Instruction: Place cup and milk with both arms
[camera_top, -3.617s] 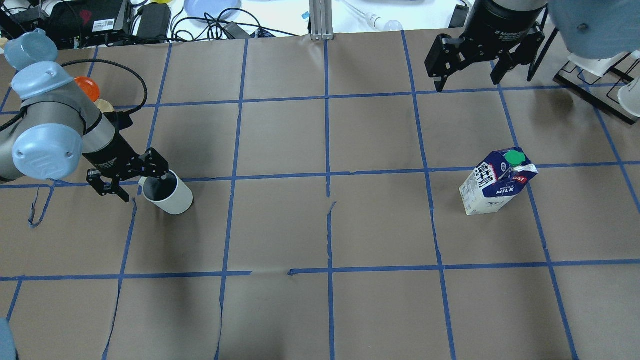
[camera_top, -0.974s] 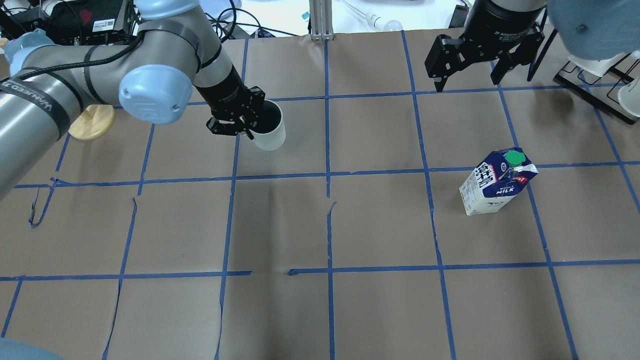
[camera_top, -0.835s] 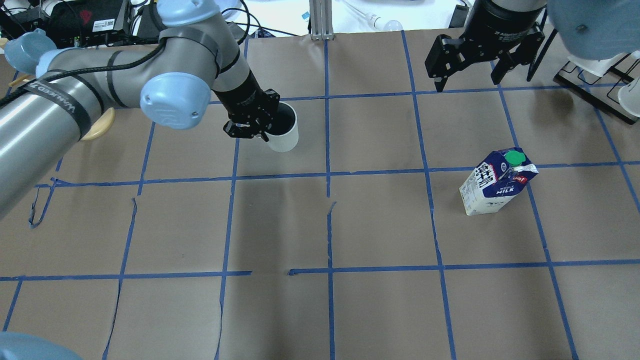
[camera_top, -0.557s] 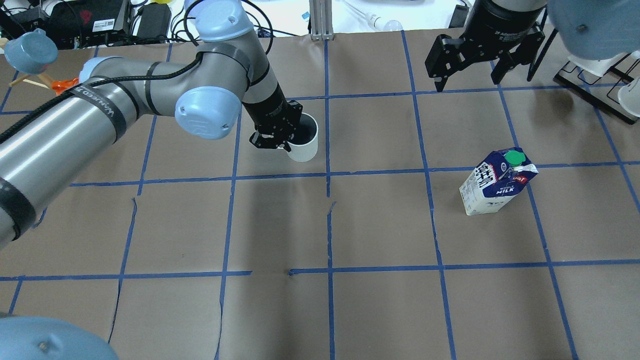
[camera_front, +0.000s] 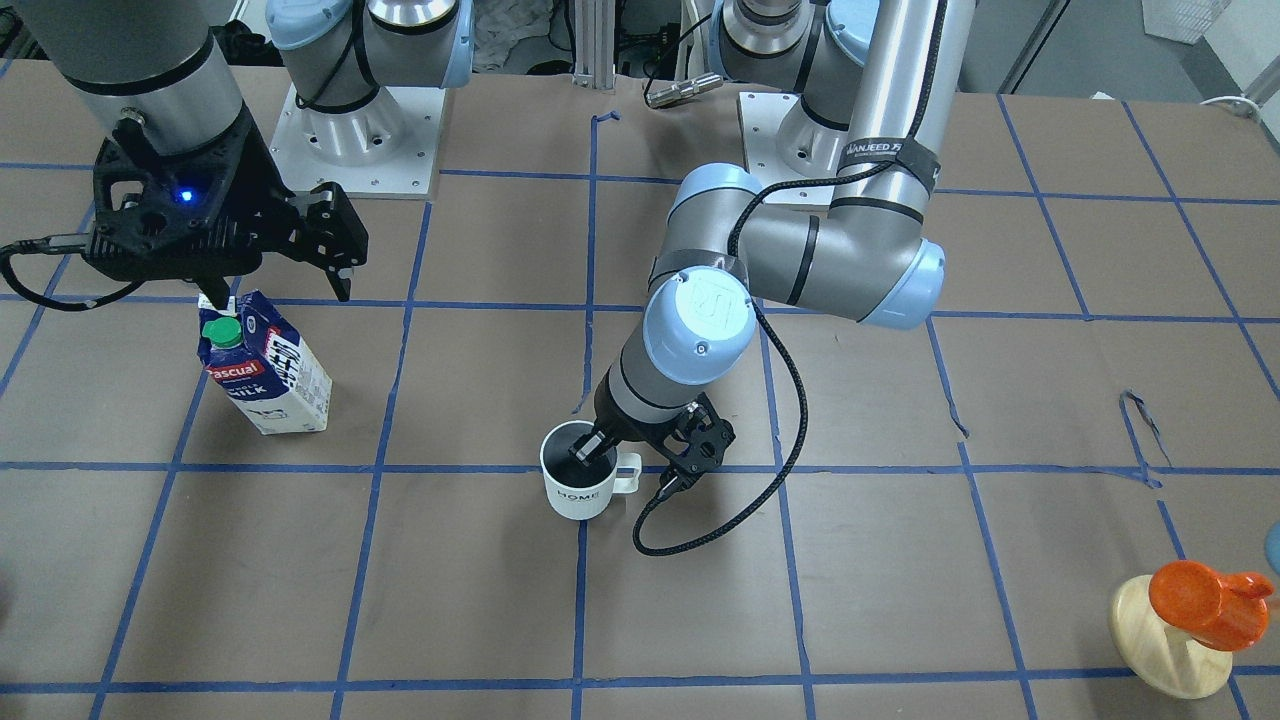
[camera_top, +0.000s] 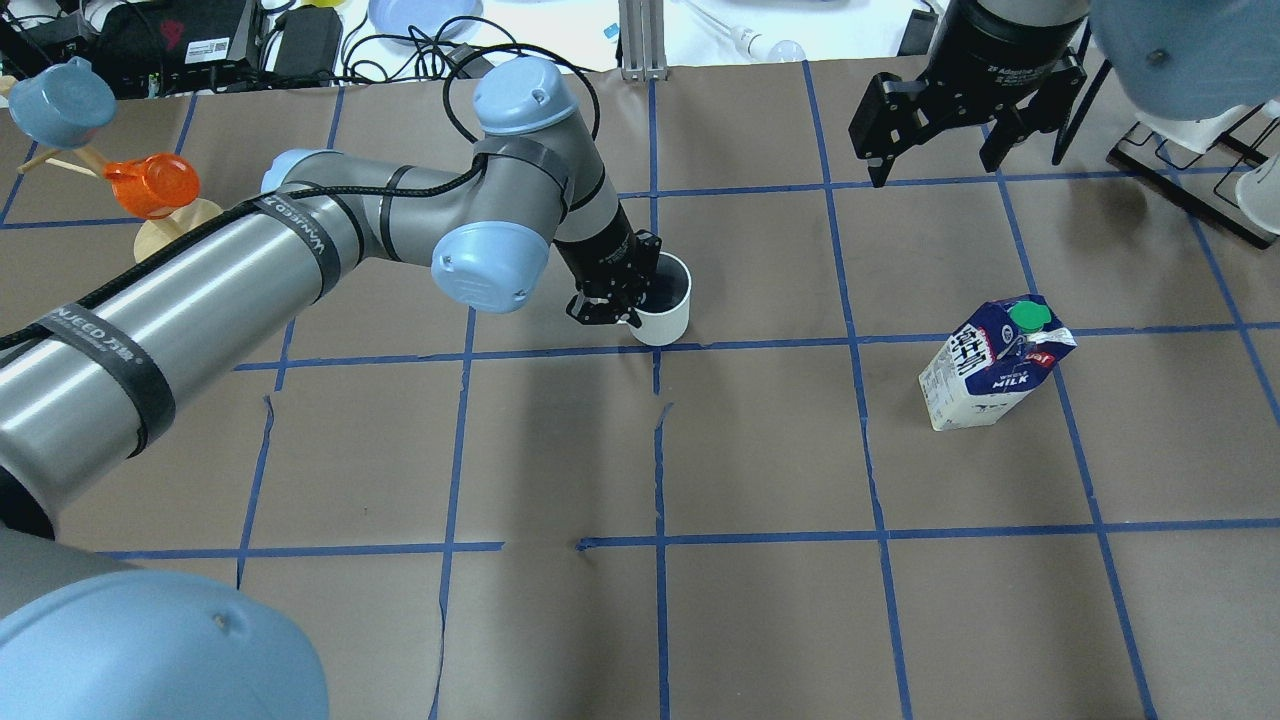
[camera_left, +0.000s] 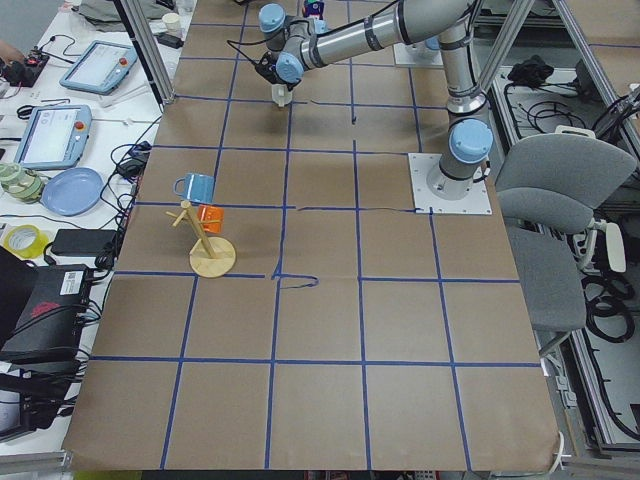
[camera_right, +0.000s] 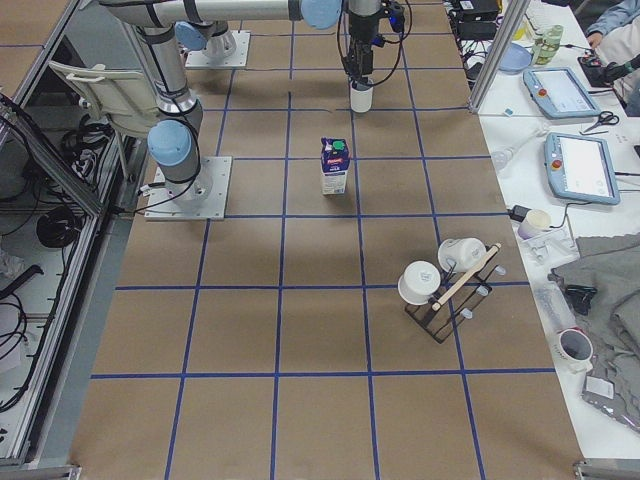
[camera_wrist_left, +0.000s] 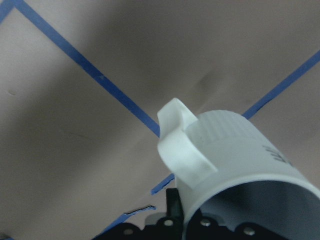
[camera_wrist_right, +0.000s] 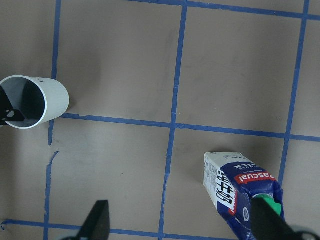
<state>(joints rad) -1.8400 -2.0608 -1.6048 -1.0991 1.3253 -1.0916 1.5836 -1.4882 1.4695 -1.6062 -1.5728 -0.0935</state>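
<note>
The white cup (camera_top: 667, 312) with "HOME" on it (camera_front: 579, 488) is at the table's middle, on a blue tape crossing. My left gripper (camera_top: 632, 300) is shut on its rim, one finger inside and one outside next to the handle (camera_wrist_left: 181, 144). I cannot tell whether the cup touches the table. The blue-and-white milk (camera_top: 992, 365) stands upright with its green cap on, untouched, on the right half (camera_front: 268, 366). My right gripper (camera_top: 937, 165) is open and empty, high above the table beyond the milk. Its wrist view shows the milk (camera_wrist_right: 241, 189) and the cup (camera_wrist_right: 32, 102) below.
A wooden mug tree (camera_top: 165, 215) with an orange and a blue cup stands at the far left (camera_front: 1180, 625). A black rack (camera_top: 1195, 170) with white cups stands at the far right (camera_right: 450, 282). Cables and devices lie beyond the far edge.
My left arm has carried the cup from the left side rightward to the table's middle, still gripped at the rim. The right gripper and the milk have not moved.
</note>
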